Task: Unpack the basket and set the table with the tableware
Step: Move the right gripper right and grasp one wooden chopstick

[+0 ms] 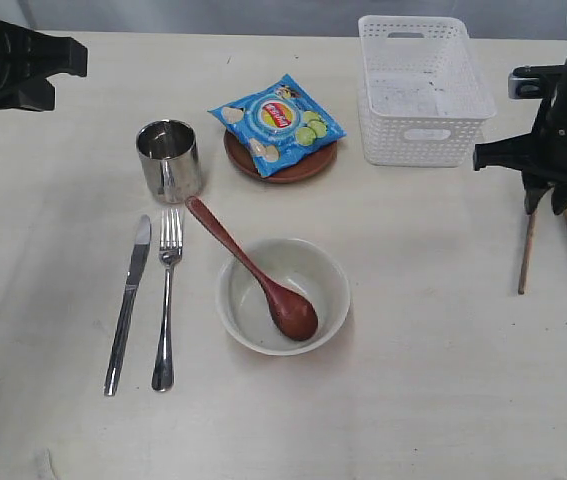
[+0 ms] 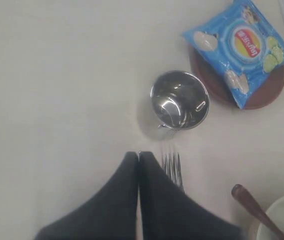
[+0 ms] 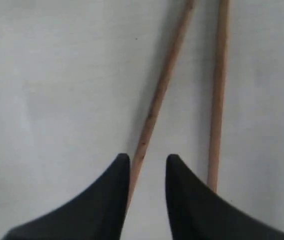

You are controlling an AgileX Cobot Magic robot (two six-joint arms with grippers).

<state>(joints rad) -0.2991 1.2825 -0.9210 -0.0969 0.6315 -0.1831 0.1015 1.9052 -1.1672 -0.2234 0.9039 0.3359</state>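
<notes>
Right gripper (image 3: 148,158): jaws narrowly parted, clamping nothing, poised over two chopsticks (image 3: 158,97) lying splayed on the counter (image 1: 433,380), their far ends hidden beneath it. Left gripper (image 2: 139,155): closed, empty, clear of the fork (image 2: 173,167). Basket (image 1: 423,90): upright on the counter, near the right gripper.

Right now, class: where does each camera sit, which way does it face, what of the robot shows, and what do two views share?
Exterior view: high above the table, looking steeply down; the left arm and right arm show at its edges.
Left wrist view: above the cup, facing down; the shut left hand shows.
Right wrist view: low over the two chopsticks, facing down; the open right hand shows.
Shared: exterior and left wrist both show cup, fork and chip bag; exterior and right wrist, the chopsticks.
</notes>
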